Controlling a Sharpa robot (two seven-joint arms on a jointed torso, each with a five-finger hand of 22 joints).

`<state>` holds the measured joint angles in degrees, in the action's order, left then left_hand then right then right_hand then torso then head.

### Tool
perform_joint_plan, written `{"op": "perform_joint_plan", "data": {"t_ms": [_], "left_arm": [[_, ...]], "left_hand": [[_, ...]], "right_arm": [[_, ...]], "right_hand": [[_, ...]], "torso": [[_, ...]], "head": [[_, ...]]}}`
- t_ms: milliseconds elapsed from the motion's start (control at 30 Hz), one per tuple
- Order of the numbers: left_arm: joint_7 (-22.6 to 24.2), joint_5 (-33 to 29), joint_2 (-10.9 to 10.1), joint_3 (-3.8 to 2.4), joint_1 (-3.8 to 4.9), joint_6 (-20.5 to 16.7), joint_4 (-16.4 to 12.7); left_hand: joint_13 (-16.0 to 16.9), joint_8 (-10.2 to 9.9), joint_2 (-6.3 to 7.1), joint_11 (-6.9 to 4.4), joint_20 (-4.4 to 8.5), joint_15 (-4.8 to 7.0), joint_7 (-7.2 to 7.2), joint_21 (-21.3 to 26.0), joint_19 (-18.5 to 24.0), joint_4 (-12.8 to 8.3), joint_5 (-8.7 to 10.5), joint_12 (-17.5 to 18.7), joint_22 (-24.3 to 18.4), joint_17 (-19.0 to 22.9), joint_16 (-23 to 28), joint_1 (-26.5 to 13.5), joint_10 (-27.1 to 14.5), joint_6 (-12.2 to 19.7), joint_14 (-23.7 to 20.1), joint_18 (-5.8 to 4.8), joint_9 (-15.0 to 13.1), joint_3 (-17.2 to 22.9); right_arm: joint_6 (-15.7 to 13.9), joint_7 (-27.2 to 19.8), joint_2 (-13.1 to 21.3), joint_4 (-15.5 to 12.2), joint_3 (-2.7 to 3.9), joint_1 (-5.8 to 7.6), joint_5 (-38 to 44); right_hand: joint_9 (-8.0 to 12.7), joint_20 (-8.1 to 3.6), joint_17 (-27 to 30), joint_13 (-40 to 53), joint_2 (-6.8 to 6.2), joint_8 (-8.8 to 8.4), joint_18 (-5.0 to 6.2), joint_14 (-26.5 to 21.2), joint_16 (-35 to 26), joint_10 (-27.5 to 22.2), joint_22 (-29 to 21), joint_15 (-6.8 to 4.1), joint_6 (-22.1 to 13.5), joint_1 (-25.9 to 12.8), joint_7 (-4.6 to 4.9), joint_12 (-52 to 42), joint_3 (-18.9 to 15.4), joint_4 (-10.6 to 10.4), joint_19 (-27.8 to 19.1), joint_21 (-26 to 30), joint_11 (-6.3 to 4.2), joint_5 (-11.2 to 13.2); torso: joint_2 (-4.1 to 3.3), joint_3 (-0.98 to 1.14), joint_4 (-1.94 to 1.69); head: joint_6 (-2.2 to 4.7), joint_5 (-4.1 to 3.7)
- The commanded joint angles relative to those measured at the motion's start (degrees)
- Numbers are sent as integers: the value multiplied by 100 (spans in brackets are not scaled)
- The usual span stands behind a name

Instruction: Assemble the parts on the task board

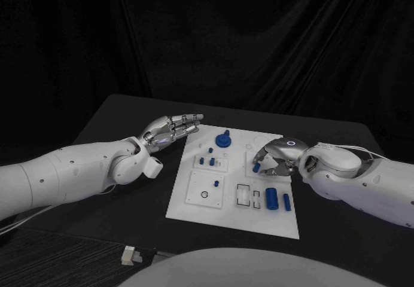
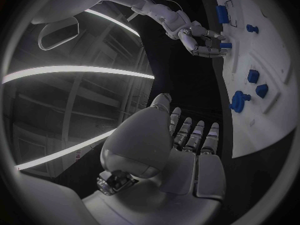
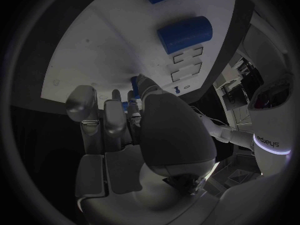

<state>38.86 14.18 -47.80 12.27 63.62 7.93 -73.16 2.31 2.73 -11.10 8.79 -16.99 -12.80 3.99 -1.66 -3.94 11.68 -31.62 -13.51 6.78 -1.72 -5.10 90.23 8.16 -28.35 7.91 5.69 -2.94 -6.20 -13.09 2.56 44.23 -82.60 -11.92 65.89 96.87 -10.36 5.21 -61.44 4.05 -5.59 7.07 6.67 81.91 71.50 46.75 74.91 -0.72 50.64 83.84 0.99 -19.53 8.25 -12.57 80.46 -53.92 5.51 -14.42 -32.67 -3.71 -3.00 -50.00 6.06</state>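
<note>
Head view: my right hand (image 1: 277, 159) closes in on a small blue peg (image 1: 256, 168) over the white board (image 1: 200, 209). My left hand (image 1: 170, 129) hovers released beside the board's far corner, fingers straight

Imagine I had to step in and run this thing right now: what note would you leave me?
Left hand: open, holding nothing, raised beside the task board's far left corner.
Right hand: closing in on a small blue part over the board's right middle.
Standing on the board: a blue round knob and several small blue pegs.
Lying near the right edge: a thick blue cylinder and a thin blue rod, seemingly not yet placed; empty slots beside them.
</note>
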Motion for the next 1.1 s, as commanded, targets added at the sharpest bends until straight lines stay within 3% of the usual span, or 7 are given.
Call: {"op": "perform_joint_plan", "data": {"t_ms": [33,433,733,1100], "left_arm": [[739,-45,10,-6,-10,71,-8],[724,-45,19,-6,-12,88,-3],[705,-45,31,-6,-19,113,1],[676,-45,29,-6,-39,137,5]], "left_hand": [[3,17,-36,19,1,-41,12,-15,-20,-1,-32,-23,0,-9,-25,14,-22,12,-6,-63,3,51],[3,16,-37,20,2,-49,13,-15,-25,-15,-56,-27,-2,-9,-31,25,-25,20,-6,-77,3,80],[3,17,-46,15,2,-59,35,-14,-27,-37,-73,-30,-10,-9,-39,42,-30,23,-7,-98,3,129],[2,56,-25,-98,5,-72,224,-8,-37,-95,-79,-41,-34,-8,-61,51,-43,-191,-25,-161,-22,284]], "right_arm": [[-188,-139,-34,42,2,-44,58],[-314,-304,-137,142,2,-119,61],[-332,-342,-199,174,2,-143,61],[-501,-419,-217,194,3,-155,61]], "right_hand": [[-11,-10,4,4,3,30,-69,10,6,100,726,-23,74,92,25,-18,29,89,24,-19,-8,-63],[-11,-25,28,-1,22,-19,-68,-2,-21,539,725,-31,123,173,175,14,204,229,6,-33,-35,-160],[-15,-23,52,-3,8,-38,-66,-17,-43,737,720,-28,136,192,231,55,305,253,-12,-20,-52,-158],[-264,-62,74,-1,-3,292,-62,-32,-71,1246,719,-75,807,357,472,171,639,429,-40,-43,-158,-279]], "torso": [[1,0,0],[1,0,0],[1,-1,0],[1,-1,0]], "head": [[0,-2],[0,3],[0,11],[0,32]]}}
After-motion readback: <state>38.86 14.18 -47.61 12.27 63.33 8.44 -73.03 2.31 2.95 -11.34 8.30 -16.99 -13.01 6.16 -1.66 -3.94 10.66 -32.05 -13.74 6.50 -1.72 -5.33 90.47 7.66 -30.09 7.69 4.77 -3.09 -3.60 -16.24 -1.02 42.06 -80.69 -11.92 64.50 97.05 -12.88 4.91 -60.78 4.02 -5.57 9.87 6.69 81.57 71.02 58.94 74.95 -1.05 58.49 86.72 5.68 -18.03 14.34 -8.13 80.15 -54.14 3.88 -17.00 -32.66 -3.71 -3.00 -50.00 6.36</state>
